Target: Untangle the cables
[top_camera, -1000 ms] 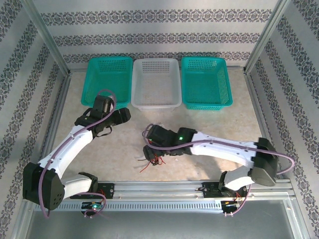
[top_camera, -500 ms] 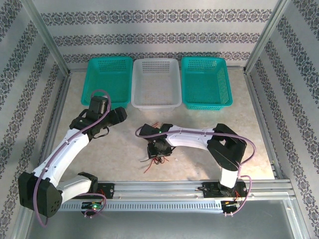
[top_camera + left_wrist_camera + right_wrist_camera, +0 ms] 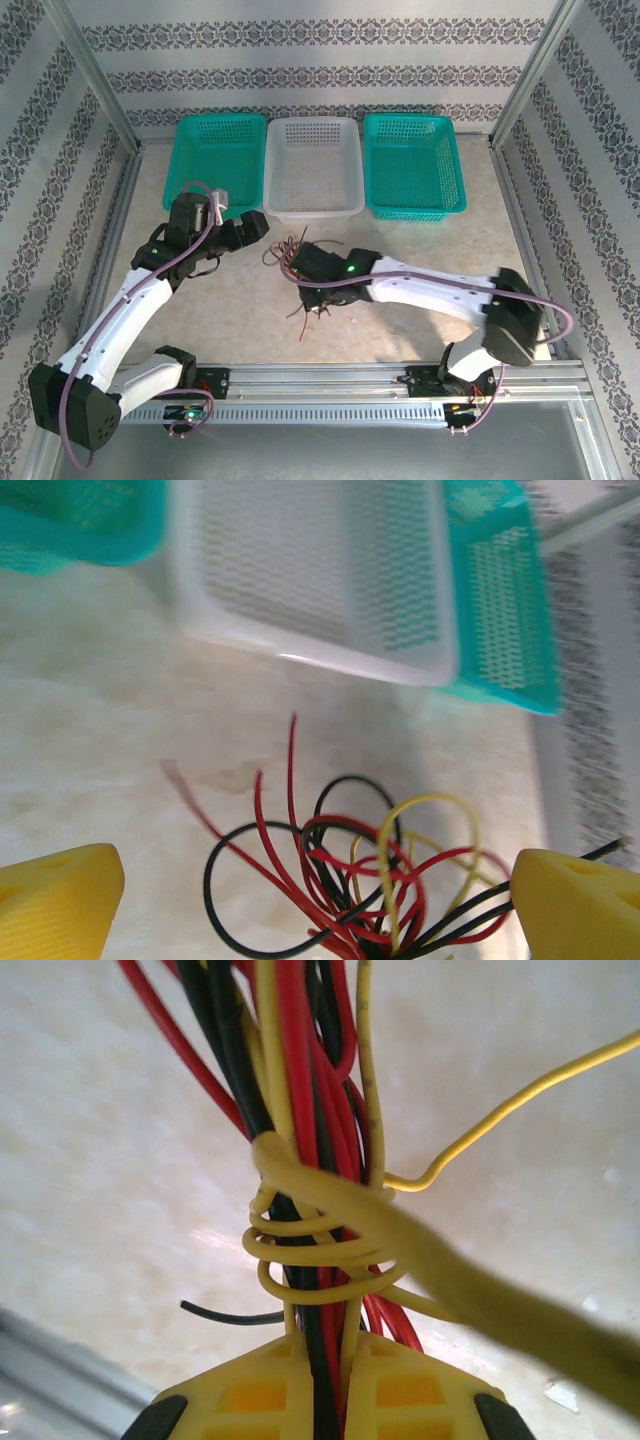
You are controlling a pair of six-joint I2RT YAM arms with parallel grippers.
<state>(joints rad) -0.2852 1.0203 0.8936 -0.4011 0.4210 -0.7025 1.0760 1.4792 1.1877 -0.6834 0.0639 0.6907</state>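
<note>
The cables (image 3: 300, 1150) are a tangled bundle of thin red, black and yellow wires, with one yellow wire coiled round the others. My right gripper (image 3: 333, 1360) is shut on the bundle's stem. From above, the right gripper (image 3: 312, 290) sits at the table's middle, with cable ends (image 3: 300, 320) sticking out below it and more towards the left arm. My left gripper (image 3: 258, 226) is just left of the tangle, wide open. In its wrist view the cable loops (image 3: 350, 870) fan out between its yellow fingertips (image 3: 60, 900), with nothing gripped.
Three baskets stand in a row at the back: a teal basket (image 3: 215, 150), a white basket (image 3: 314, 165) and another teal basket (image 3: 412, 165). The white basket (image 3: 320, 580) lies straight beyond the left gripper. Metal frame posts edge the table.
The right gripper has shut on the cable bundle, and its arm has swung back to stretch out to the right. The left gripper has opened wider and moved right, towards the tangle.
</note>
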